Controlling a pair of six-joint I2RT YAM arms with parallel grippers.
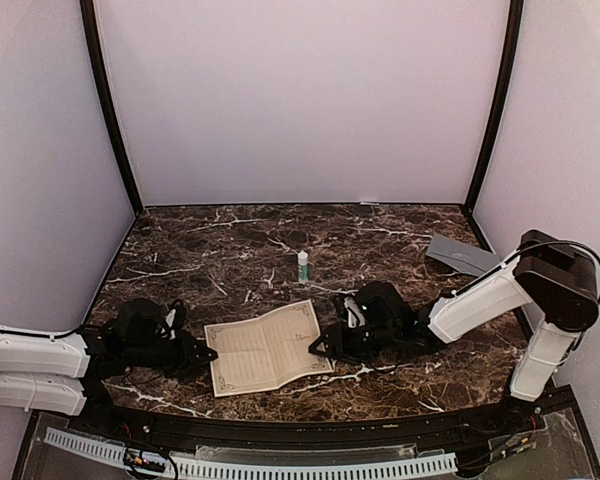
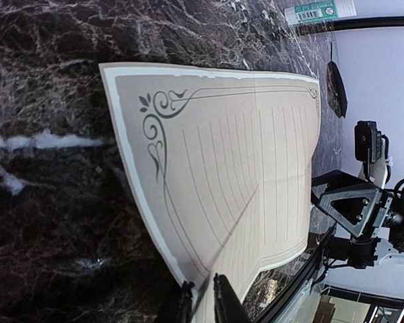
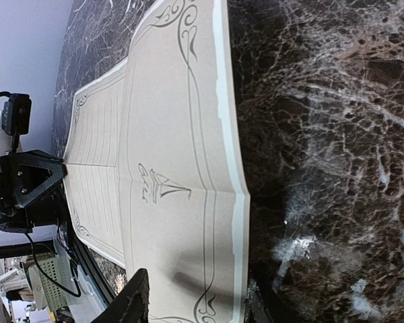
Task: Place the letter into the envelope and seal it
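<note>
**Workpiece position.** Seen from above, the letter (image 1: pixel 270 348) lies open on the marble table (image 1: pixel 400 225), toward the 6 o'clock edge and near the middle. It is turned slightly off square. A fold line runs down its centre, and the printed border and ruled lines face up.

**Left end effector.** My left gripper (image 1: pixel 204 352) sits low at the letter's 9 o'clock edge. In my left wrist view, the sheet runs from the fingertips away toward 12 o'clock, and its near edge enters the gap between my two fingers (image 2: pixel 225 304). The jaws stand narrow, with only a slim gap between them. I cannot tell whether the pads press the paper. The sheet near this edge sits a little off the marble, with shadow under it.

**Right end effector.** My right gripper (image 1: pixel 320 347) sits low at the letter's 3 o'clock edge, facing the left one across the sheet. In my right wrist view, the jaws stand wide apart and straddle the paper's edge. The letter lies between the fingers and neither finger closes on it, so this gripper holds nothing.

**Other items.** The envelope (image 1: pixel 458 254) lies flat at 2 o'clock on the table, well apart from the letter and beside my right arm. A small white tube with a green label (image 1: pixel 303 265) stands upright at 12 o'clock from the letter, near it but apart.
</note>
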